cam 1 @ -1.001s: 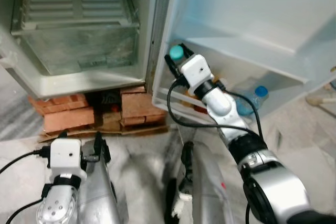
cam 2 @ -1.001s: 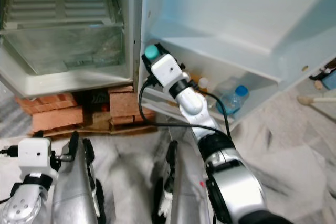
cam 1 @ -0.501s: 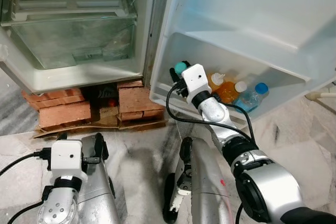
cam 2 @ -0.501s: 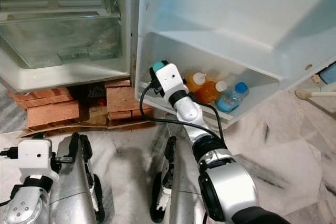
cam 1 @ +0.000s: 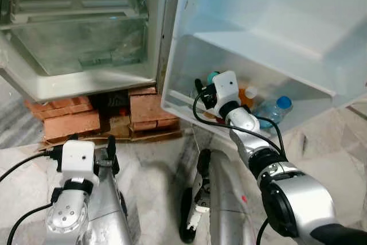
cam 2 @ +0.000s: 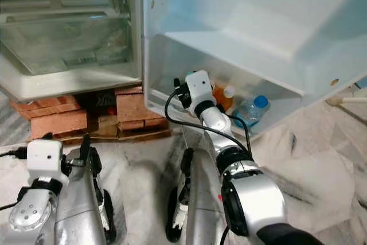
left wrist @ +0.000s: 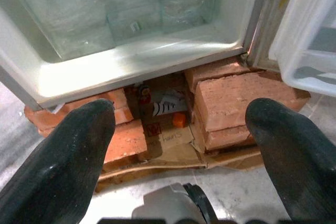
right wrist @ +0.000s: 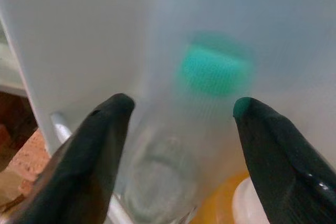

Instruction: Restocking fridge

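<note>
Right gripper (cam 1: 207, 86), in the left eye view, reaches into the lowest shelf of the open fridge door (cam 1: 275, 32), its fingers either side of a teal-capped bottle (cam 1: 213, 77); just past it on the same shelf stand an orange bottle with a white cap (cam 1: 248, 94) and a blue-capped water bottle (cam 1: 274, 107). Left gripper (cam 1: 109, 152) hangs low beside the robot's body, well apart from the door shelf, above the marble floor (cam 1: 155, 159).

Right eye view: the same reach — fridge body (cam 2: 69, 44) open to the left of the right gripper, raised on bricks (cam 2: 135, 110).

Left wrist view: both black fingers (left wrist: 63, 150) spread wide with nothing between them, bricks and a crisper drawer (left wrist: 110, 9) ahead.

Right wrist view: the fingers (right wrist: 94, 145) stand wide either side of the clear bottle (blurred, teal cap up), not visibly pressing it — orange liquid just beside it.
</note>
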Available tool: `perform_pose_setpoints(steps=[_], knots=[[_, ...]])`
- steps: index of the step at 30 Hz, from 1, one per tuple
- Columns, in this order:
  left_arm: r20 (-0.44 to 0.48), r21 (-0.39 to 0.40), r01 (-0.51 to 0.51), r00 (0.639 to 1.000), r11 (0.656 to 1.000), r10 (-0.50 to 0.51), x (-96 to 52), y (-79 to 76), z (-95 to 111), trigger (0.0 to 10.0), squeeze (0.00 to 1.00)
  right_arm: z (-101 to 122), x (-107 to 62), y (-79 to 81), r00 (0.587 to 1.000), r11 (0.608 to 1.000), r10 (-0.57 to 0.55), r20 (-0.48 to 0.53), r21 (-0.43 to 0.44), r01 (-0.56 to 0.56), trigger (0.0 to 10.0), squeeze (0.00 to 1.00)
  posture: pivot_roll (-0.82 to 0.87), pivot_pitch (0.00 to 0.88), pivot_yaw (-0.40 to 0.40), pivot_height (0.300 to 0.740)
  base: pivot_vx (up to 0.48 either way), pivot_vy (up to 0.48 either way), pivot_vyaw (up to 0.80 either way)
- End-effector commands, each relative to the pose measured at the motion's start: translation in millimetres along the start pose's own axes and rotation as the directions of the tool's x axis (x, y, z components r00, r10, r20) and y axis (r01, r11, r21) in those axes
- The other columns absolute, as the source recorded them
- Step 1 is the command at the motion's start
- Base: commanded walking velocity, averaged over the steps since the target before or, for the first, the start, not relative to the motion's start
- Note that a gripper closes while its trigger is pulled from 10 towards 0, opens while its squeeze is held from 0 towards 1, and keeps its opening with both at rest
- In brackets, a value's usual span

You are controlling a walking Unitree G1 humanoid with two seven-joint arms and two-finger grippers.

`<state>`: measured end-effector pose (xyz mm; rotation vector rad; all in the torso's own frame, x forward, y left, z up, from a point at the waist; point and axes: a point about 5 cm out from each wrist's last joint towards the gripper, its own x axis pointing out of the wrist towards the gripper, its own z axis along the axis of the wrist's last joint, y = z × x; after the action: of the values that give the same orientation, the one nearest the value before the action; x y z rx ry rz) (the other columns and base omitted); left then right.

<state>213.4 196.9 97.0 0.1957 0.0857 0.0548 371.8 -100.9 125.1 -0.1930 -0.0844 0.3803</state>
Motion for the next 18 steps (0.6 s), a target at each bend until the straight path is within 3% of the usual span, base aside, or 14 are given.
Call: perform_pose_setpoints(steps=[1, 11, 15, 18], knots=[[-0.028, 0.002, 0.001, 1.000, 1.000, -0.001, -1.9, -0.2, -6.7, 10.0, 0.00, 1.1, -2.6, -10.0, 1.000, 1.000, -0.018, 0.019, 0.020, 0.018, 10.0, 1.00, 0.14, 0.238, -0.180, 0.520, 0.000, 0.000, 0.00], [-0.013, 0.014, 0.017, 1.000, 1.000, -0.017, 26.8, 2.4, -11.2, 10.0, 0.00, 12.1, -6.8, -20.9, 0.992, 0.997, 0.016, 0.122, 0.077, -0.025, 10.0, 1.00, 0.12, 0.081, -0.127, 0.520, 0.000, 0.000, 0.00], [-0.022, 0.023, 0.032, 0.999, 0.999, -0.031, 33.8, 3.4, -18.4, 10.0, 0.00, 5.1, -23.0, -16.8, 0.984, 0.993, 0.043, 0.173, 0.104, -0.061, 10.0, 1.00, 0.10, 0.007, -0.104, 0.520, 0.000, 0.000, 0.00], [-0.017, 0.006, 0.034, 0.999, 0.999, -0.034, 35.4, 2.6, -18.3, 10.0, 0.00, -2.4, -38.0, -14.0, 0.983, 0.991, 0.027, 0.182, 0.125, -0.051, 10.0, 1.00, 0.10, 0.000, -0.095, 0.520, 0.000, 0.000, 0.00]])
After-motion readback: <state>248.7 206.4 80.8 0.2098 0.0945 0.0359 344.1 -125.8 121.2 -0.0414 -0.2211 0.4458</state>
